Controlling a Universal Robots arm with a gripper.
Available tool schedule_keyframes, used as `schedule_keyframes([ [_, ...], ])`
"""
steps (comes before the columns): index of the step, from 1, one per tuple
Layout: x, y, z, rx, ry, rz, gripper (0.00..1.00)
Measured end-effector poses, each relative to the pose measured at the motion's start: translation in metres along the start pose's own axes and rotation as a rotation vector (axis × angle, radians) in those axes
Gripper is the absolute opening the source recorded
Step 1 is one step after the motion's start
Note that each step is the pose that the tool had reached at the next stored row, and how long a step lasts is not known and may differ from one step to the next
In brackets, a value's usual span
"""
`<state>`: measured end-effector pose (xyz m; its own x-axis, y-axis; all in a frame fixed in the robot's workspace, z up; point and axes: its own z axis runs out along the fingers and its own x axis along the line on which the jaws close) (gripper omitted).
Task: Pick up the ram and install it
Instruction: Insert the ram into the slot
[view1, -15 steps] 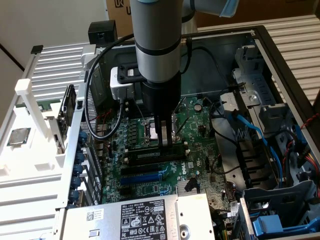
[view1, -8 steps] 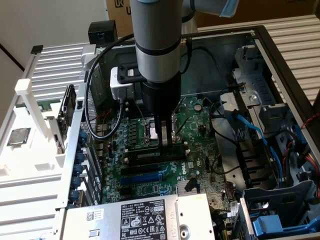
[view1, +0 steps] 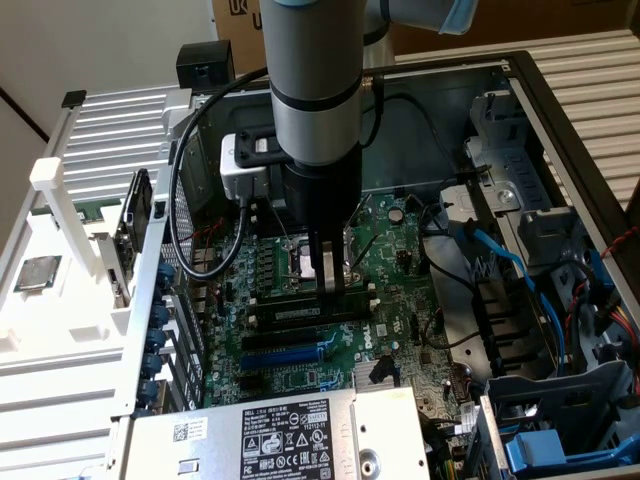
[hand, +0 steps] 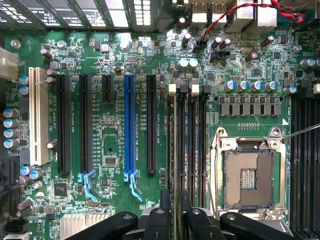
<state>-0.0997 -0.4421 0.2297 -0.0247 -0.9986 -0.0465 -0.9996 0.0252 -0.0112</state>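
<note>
Because the ram is going edge-down into a memory slot beside the empty processor socket, the gripper is reaching straight down, its fingers seemingly clamping the stick's top edge

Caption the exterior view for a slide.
End effector lowered over the motherboard's memory slots inside the open computer case.

A white slatted bench carries the open computer case and a silver processor chip.
</note>
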Motion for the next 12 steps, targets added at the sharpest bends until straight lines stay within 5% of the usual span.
schedule_keyframes([
  [12,-0.0001,0.0028,-0.0049,0.0003,0.0000,0.000,0.20],
])
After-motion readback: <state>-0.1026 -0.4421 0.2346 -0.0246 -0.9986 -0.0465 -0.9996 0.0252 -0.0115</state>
